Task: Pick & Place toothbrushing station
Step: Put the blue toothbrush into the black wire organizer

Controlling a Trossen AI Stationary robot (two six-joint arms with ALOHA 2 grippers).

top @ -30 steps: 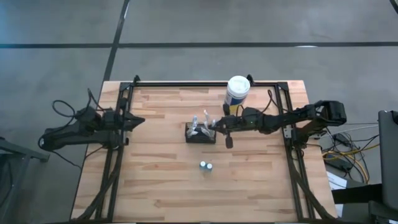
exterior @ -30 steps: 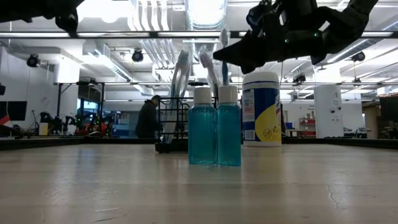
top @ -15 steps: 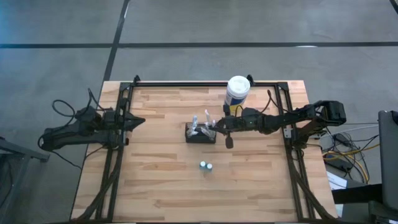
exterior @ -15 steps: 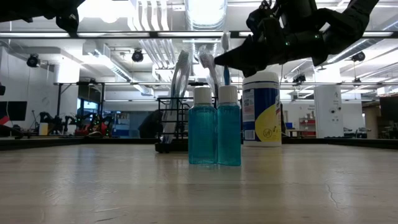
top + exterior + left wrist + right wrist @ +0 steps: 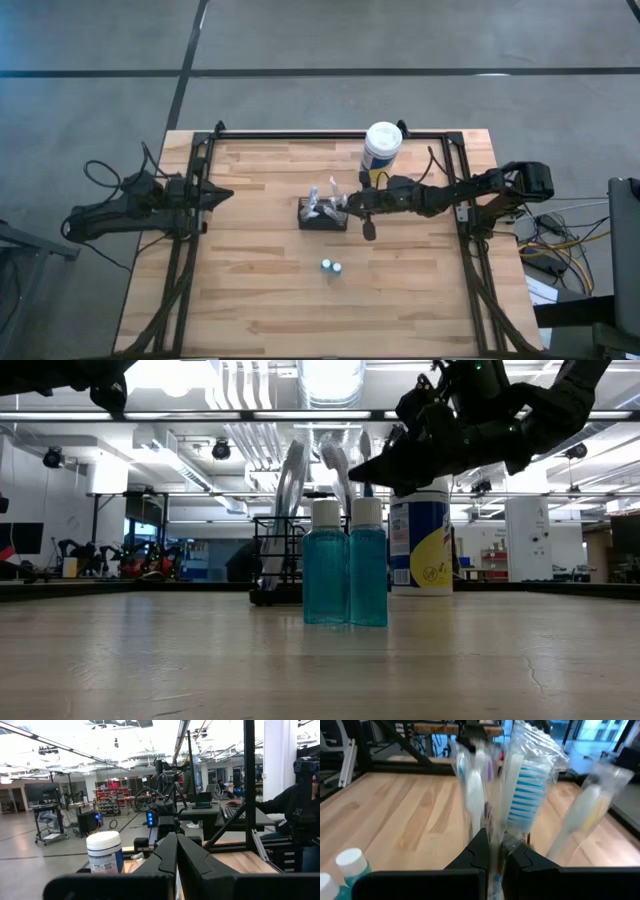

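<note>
The toothbrushing station, a small black mesh caddy, stands at the table's middle with wrapped toothbrushes upright in it. My right gripper is at the caddy's right side, above its rim. It is shut on a wrapped toothbrush with blue-white bristles. My left gripper waits shut at the table's left edge. My right gripper pinches the wrapped toothbrush's handle between its two fingers. It comes nearly level from the table's right, with the fingers across the handle. The brush stands upright, head above the fingers. Its lower end is hidden behind the bottles in the low view.
Two small teal bottles with white caps stand together near the front of the caddy. A white canister with a yellow-blue label stands behind my right gripper at the far side. Black frame rails run along the table's left, right and far edges.
My right gripper has sunk a little beside the caddy, staying shut, and the held toothbrush's head has come down with it.
</note>
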